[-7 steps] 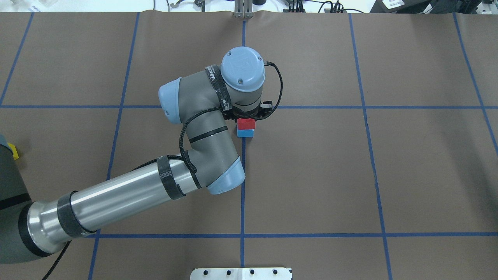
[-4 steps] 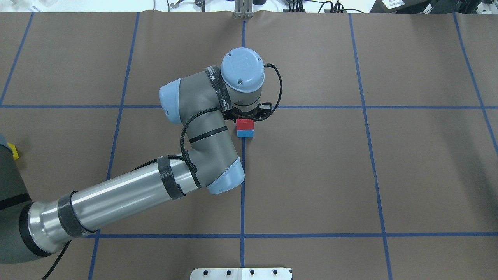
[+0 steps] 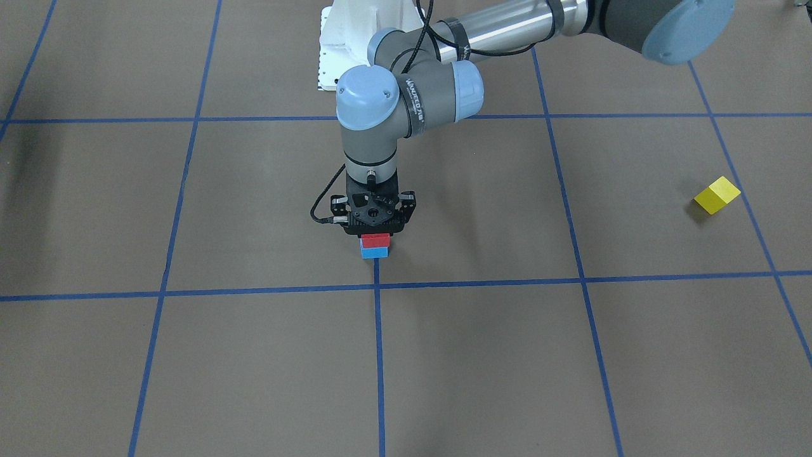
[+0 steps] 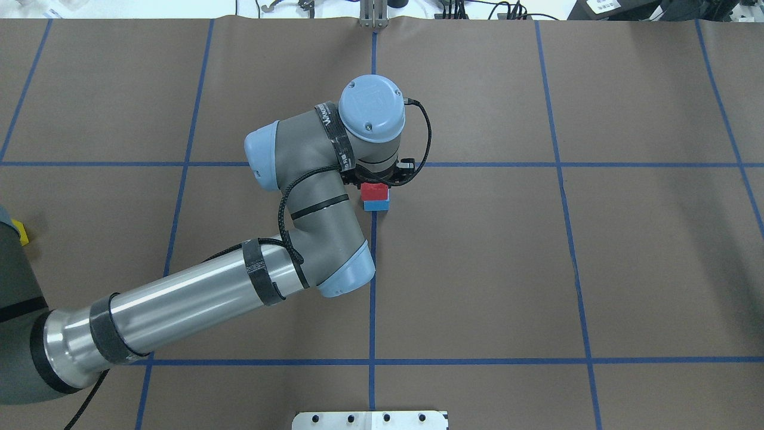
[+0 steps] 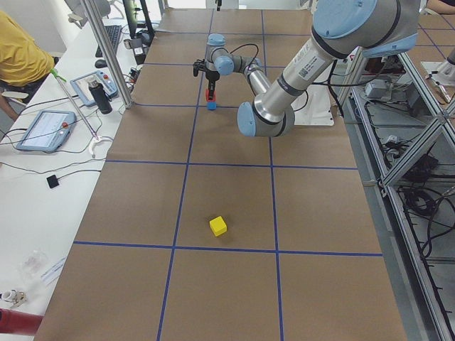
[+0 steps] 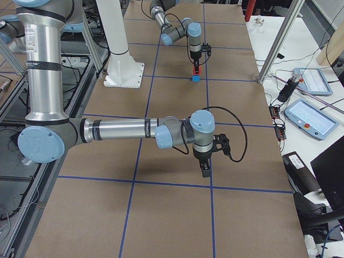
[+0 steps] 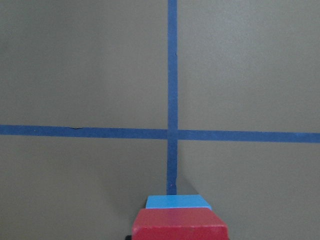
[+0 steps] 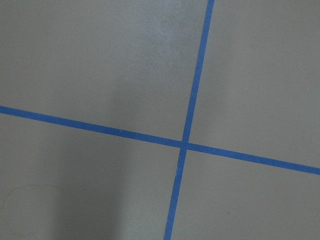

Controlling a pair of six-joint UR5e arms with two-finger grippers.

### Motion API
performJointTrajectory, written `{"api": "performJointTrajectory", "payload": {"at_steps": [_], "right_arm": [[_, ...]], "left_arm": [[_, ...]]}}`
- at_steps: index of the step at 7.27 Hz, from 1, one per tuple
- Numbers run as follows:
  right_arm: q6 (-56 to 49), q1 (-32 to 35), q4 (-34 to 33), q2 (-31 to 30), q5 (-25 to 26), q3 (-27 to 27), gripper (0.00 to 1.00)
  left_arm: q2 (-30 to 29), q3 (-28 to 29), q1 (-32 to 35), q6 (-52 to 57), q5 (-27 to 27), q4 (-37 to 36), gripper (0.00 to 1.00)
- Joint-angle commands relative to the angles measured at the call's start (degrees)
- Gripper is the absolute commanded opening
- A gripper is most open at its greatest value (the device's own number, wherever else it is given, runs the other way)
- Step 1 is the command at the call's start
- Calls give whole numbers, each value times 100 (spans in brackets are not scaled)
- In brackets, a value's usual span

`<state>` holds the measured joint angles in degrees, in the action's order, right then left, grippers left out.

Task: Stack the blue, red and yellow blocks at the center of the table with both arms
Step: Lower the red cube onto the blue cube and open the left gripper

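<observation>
Clamping red block (image 3: 375, 239) between left fingers (image 3: 406, 205), resting it on blue block (image 3: 374, 252) beside centre tape crossing (image 3: 377, 286) of worktop (image 3: 571, 355). Leaving yellow block (image 3: 717, 195) well apart, leftward. Cannot tell spread of right fingers (image 6: 205, 171).

- Overhead looks forward and down on the tabletop (image 4: 597, 269); the front view faces back across it, steeply down.
- Side views look along it from either end.
- Wrist views sit close above it.
- All but the right wrist show the red block (image 4: 375, 190).

Brown table (image 3: 571, 368), blue grid lines (image 3: 254, 292), red block (image 3: 375, 239), blue block (image 3: 374, 252), yellow block (image 3: 717, 195) seemingly plain.
</observation>
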<state>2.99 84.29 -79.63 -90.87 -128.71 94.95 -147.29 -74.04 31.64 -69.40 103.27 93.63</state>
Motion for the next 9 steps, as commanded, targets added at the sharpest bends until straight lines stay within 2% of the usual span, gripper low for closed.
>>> {"api": "performJointTrajectory", "payload": {"at_steps": [1,3,4,6,7,8,9], "right_arm": [[0,0,0,7,4,-2,99],[0,8,0,-1,4,-2,99],[0,0,0,-1,4,-2,99],[0,0,0,7,4,-11,99],[0,0,0,7,4,-11,99],[0,0,0,7,4,-2,99],[0,0,0,7,-5,-2,99]], "left_arm": [[-10,4,0,-21,0,-2,1],[-19,4,0,-21,0,-2,5],[-19,4,0,-21,0,-2,28],[-10,21,0,-12,0,-2,47],[-10,30,-9,-12,0,7,52],[-1,39,0,-12,-9,76,68],[8,74,-9,-12,-9,225,88]]}}
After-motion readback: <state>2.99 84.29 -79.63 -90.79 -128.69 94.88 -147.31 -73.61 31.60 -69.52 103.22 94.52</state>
